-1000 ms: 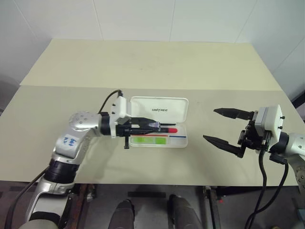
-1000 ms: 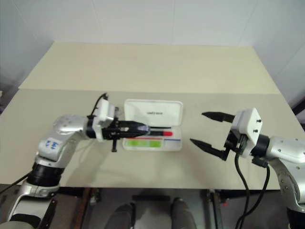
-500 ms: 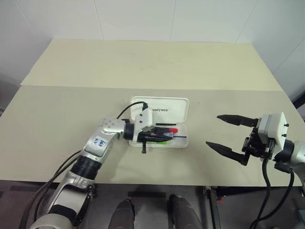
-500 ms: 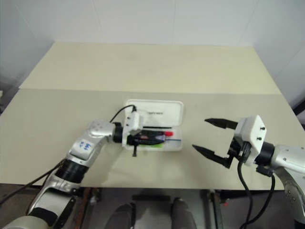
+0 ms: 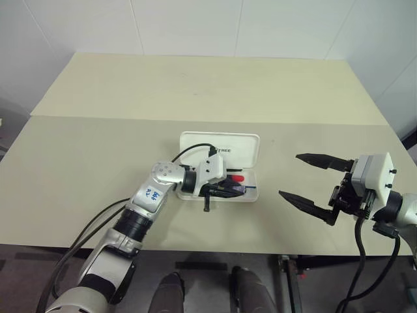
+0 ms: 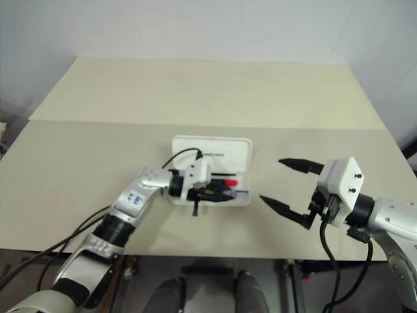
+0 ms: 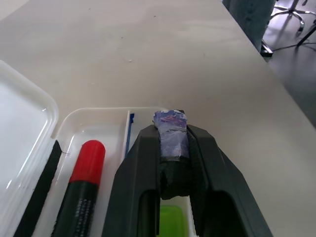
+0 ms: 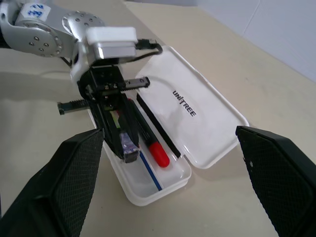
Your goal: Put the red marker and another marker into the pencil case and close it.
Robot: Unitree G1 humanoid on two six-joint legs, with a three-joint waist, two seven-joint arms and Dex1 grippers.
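Observation:
The white pencil case lies open at the table's middle, lid back with "UNITREE" showing. The red marker rests along the hinge side of its tray, red cap pointing right. The light green highlighter lies in the tray under my left gripper. That gripper reaches low into the tray from the left. It is shut, its fingertips holding a dark, purple-wrapped marker. My right gripper hovers open to the right of the case, with nothing between its fingers.
The beige table stretches far behind the case and to both sides. Its front edge runs just below the arms. A black cable loops from the left wrist over the lid's near corner.
My left gripper has moved right and down, from the case's left end into the tray beside the red marker. The right gripper holds about the same place, still open.

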